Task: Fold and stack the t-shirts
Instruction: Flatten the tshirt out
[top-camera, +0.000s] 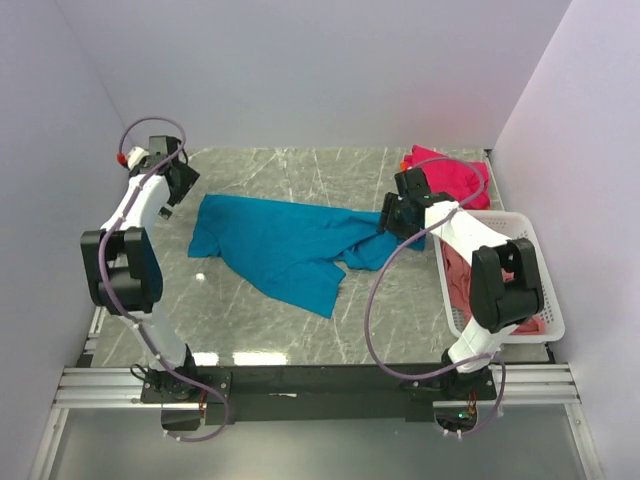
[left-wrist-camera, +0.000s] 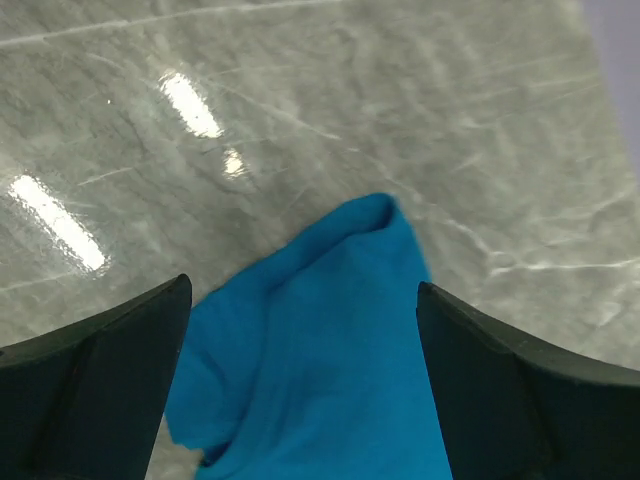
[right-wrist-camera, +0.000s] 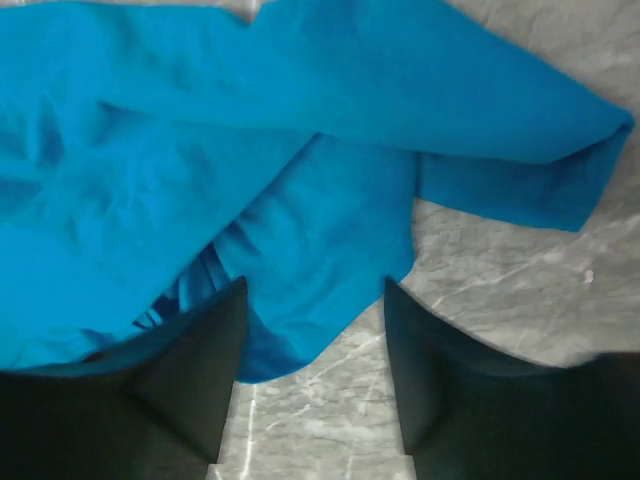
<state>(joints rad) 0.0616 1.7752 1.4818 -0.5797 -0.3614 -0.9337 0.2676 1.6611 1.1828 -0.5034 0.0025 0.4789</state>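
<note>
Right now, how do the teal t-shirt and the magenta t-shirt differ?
The teal t-shirt lies spread out, wrinkled, at the middle of the table; the magenta t-shirt sits folded at its far right corner. The teal one shows far more surface than the magenta one. Only the teal one is unfolded.

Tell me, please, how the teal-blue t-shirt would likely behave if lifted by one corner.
The teal-blue t-shirt would probably hang limp: it lies in soft folds on the table. Being thin cloth, it seems light. Pushed, it would likely bunch up rather than slide whole, given its wrinkles.
</note>
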